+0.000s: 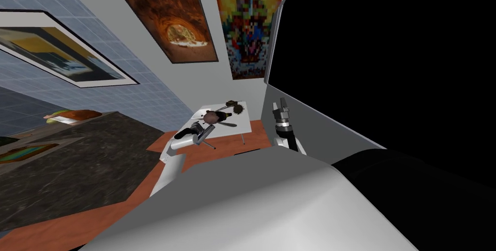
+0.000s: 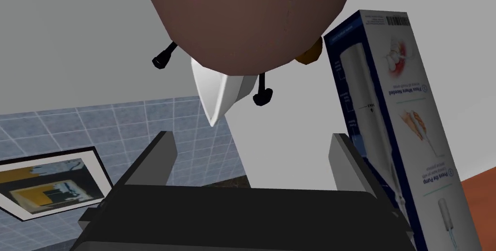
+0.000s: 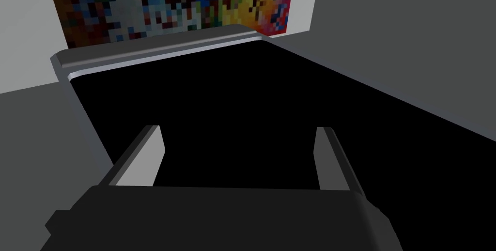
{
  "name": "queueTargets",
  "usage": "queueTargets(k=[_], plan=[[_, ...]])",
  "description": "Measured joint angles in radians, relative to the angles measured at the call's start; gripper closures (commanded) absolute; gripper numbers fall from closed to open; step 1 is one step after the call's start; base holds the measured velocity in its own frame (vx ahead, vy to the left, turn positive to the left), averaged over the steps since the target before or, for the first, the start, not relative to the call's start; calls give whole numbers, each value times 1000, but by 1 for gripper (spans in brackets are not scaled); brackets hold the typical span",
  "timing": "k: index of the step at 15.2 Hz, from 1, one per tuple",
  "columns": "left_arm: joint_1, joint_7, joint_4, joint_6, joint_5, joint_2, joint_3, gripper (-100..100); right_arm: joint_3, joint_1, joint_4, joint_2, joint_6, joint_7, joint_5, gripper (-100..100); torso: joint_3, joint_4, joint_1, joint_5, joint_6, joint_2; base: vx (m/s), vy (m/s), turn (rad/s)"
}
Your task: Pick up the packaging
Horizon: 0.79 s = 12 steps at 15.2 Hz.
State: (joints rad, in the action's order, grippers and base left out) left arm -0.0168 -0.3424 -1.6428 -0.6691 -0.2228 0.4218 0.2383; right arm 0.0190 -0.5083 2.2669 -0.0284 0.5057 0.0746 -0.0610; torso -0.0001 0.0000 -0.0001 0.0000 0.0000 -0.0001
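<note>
The left hand (image 2: pixel 252 139) is open at the near edge of a small white surface (image 1: pixel 244 119), with nothing between its fingers. The packaging (image 2: pixel 411 132), a tall white and dark blue printed box, stands just beside one finger, outside the gap. Its near end is cut off, and whether it touches that finger is unclear. A brown rounded object (image 2: pixel 252 15), cropped, partly covers a white pointed thing (image 2: pixel 218 93). The right hand (image 3: pixel 237 134), also open, is raised before a black area (image 3: pixel 271 107).
</note>
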Motion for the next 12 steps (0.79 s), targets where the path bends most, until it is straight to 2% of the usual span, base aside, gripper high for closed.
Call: queueTargets(k=[2, 4, 9, 12], plan=[[-25, -22, 35, -39, -9, 12, 5, -100, 0, 0, 0, 0, 0, 0, 0, 0, 0, 0, 0, 0, 0, 0, 0, -2, -36], [-32, -32, 44, -75, -13, 16, 8, -100, 0, 0, 0, 0, 0, 0, 0, 0, 0, 0, 0, 0, 0, 0, 1, 0, -18], [-90, -82, 113, -176, -32, 40, 19, -100, 0, 0, 0, 0, 0, 0, 0, 0, 0, 0, 0, 0, 0, -1, 3, 2, -37], [-110, -103, 137, -231, -34, 46, 22, -100, 0, 0, 0, 0, 0, 0, 0, 0, 0, 0, 0, 0, 0, 0, 3, 1, -24]])
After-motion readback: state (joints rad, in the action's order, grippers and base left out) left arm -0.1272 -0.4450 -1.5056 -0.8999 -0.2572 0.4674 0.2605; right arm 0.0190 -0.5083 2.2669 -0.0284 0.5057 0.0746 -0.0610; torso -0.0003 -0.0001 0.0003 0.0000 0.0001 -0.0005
